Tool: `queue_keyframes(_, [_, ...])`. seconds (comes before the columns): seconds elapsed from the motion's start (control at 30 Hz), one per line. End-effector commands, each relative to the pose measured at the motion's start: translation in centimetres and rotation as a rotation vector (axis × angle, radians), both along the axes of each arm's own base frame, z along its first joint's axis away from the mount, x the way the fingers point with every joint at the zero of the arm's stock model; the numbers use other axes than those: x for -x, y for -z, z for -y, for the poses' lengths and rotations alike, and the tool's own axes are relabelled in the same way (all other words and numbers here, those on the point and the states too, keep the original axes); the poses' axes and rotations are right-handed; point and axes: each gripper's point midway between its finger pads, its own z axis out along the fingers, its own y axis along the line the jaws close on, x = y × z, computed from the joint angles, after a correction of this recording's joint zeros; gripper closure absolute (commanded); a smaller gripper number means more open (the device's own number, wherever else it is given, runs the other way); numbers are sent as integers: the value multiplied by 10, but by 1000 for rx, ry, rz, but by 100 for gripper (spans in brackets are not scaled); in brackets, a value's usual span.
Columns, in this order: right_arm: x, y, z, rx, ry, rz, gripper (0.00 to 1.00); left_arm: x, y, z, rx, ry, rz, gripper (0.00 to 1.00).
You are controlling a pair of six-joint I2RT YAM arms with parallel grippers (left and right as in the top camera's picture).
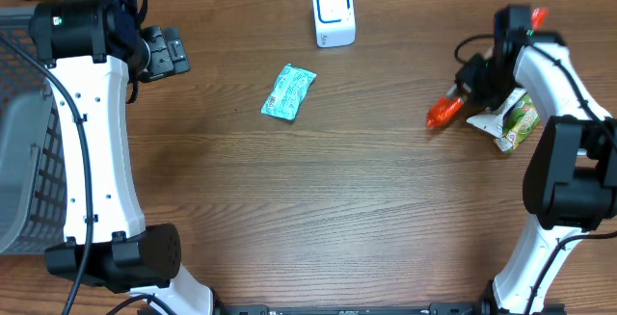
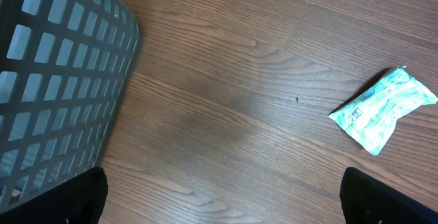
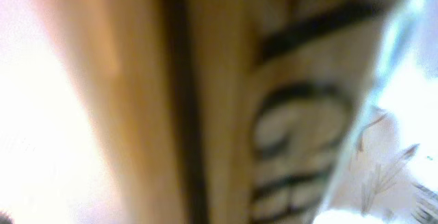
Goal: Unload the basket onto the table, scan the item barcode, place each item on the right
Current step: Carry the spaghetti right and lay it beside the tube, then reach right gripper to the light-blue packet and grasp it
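Right end effector point(image 1: 487, 98) of mine is pressed nearly together at the brown wooden tabletop's point(image 1: 337, 209) right side, seemingly pinching the orange-ended soft plastic pouch point(image 1: 518, 122). Left end effector point(image 1: 176, 53) is spread wide, holding nothing. The white boxy scanner point(image 1: 334, 13) stands well apart. The pouch looks light, floppy and slippery; I'd hold a sealed edge.

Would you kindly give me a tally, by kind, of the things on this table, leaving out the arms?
Packets: 4 (teal packet, orange packet, green packet, white packet)
Scanners: 1 (white scanner)
Baskets: 1 (grey basket)
Total: 6
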Motion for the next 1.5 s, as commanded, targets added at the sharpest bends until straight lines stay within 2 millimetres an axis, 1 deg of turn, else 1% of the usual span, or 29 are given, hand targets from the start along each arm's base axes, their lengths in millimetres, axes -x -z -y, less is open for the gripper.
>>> queue_keyframes(0.0, [-14, -33, 24, 41, 52, 121, 96, 1, -6, -2, -8, -11, 17, 0])
queue_keyframes(0.17, [2, -28, 55, 61, 121, 64, 96, 1, -6, -2, -8, -11, 18, 0])
queue_keyframes(0.27, [19, -24, 72, 49, 170, 1, 96, 1, -6, -2, -8, -11, 17, 0])
queue_keyframes(0.37, [40, -21, 80, 33, 198, -76, 96, 1, -6, -2, -8, -11, 17, 0])
queue_keyframes(0.4, [46, -21, 81, 29, 203, -99, 92, 1, -6, -2, -8, -11, 18, 0])
queue_keyframes(0.43, [52, -20, 81, 25, 197, -123, 76, 1, -6, -2, -8, -11, 17, 0])
queue_keyframes(0.53, [52, -23, 78, 18, 139, -114, 19, 1, -6, -2, -8, -11, 17, 0])
queue_keyframes(0.57, [49, -27, 75, 9, 116, -97, 9, 1, -6, -2, -8, -11, 17, 0])
queue_keyframes(0.6, [45, -32, 73, -2, 100, -76, 3, 1, -6, -2, -8, -11, 17, 0])
queue_keyframes(0.63, [40, -39, 71, -12, 81, -49, 0, 1, -6, -2, -8, -11, 18, 1])
queue_keyframes(0.67, [36, -47, 70, -18, 68, -24, 0, 1, -6, -2, -8, -11, 18, 0])
queue_keyframes(0.7, [30, -58, 68, -24, 51, 10, 0, 1, -6, -2, -8, -11, 17, 0])
queue_keyframes(0.73, [25, -70, 67, -26, 37, 44, 0, 1, -6, -2, -8, -11, 18, 1])
queue_keyframes(0.83, [5, -119, 54, -33, -60, 185, 0, 1, -6, -2, -8, -11, 17, 0])
queue_keyframes(0.93, [-11, -168, 24, -45, -176, 320, 0, 1, -6, -2, -8, -11, 17, 0])
queue_keyframes(1.0, [-18, -187, -4, -71, -250, 380, 0, 1, -6, -2, -8, -11, 17, 0])
queue_keyframes(1.03, [-20, -192, -20, -89, -284, 400, 0, 1, -6, -2, -8, -11, 18, 0])
queue_keyframes(1.07, [-23, -195, -40, -109, -328, 421, 0, 1, -6, -2, -8, -11, 18, 0])
queue_keyframes(1.1, [-25, -195, -57, -119, -365, 434, 0, 1, -6, -2, -8, -11, 18, 0])
queue_keyframes(1.17, [-29, -190, -98, -134, -450, 455, 0, 1, -6, -2, -8, -11, 17, 0])
queue_keyframes(1.23, [-30, -182, -146, -152, -544, 477, 0, 1, -6, -2, -8, -11, 18, 1])
queue_keyframes(1.27, [-31, -177, -166, -160, -582, 483, 0, 1, -6, -2, -8, -11, 17, 1])
queue_keyframes(1.3, [-30, -171, -190, -172, -627, 489, 0, 1, -6, -2, -8, -11, 17, 1])
queue_keyframes(1.33, [-30, -164, -209, -177, -651, 488, 0, 1, -6, -2, -8, -11, 17, 0])
queue_keyframes(1.37, [-29, -152, -232, -182, -660, 474, 0, 1, -6, -2, -8, -11, 18, 1])
queue_keyframes(1.47, [-23, -123, -276, -220, -672, 430, 0, 1, -6, -2, -8, -11, 18, 0])
